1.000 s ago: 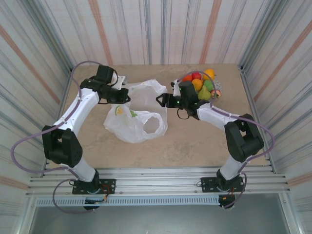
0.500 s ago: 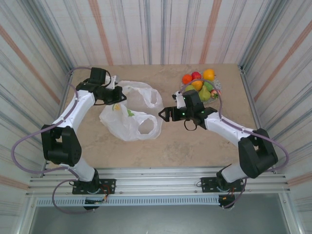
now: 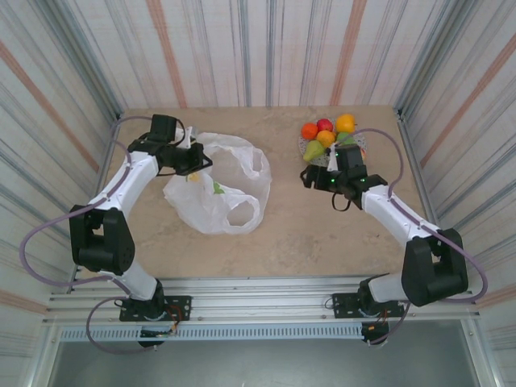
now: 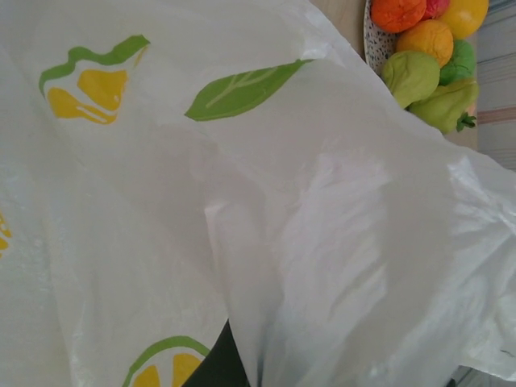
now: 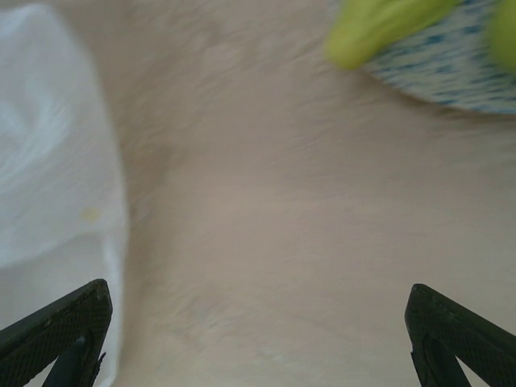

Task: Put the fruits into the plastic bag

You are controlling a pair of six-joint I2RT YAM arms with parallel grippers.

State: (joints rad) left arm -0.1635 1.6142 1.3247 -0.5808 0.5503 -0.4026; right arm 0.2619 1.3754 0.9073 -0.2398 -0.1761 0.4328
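Note:
The fruits [image 3: 329,135] are piled on a grey speckled plate [image 3: 310,151] at the back right: orange and yellow balls, a red apple, green pears. In the left wrist view the fruits [image 4: 427,44] sit at the top right. The plastic bag [image 3: 219,192], white with lemon prints, lies crumpled left of centre. My left gripper [image 3: 196,160] is shut on the bag's upper edge; the plastic bag [image 4: 242,201] drapes over a dark fingertip [image 4: 211,369]. My right gripper [image 3: 310,179] stands open and empty just in front of the plate, above bare table, with a green pear [image 5: 379,24] ahead of the right gripper [image 5: 258,339].
Striped walls close in the beige table [image 3: 306,226] on three sides. The plate's rim [image 5: 459,76] is at the upper right of the right wrist view and the bag's edge [image 5: 48,161] at its left. A bag handle loop [image 3: 246,211] lies open toward the front.
My right arm has swung right, away from the bag and back beside the plate, jaws open. The left gripper has barely moved the bag's edge.

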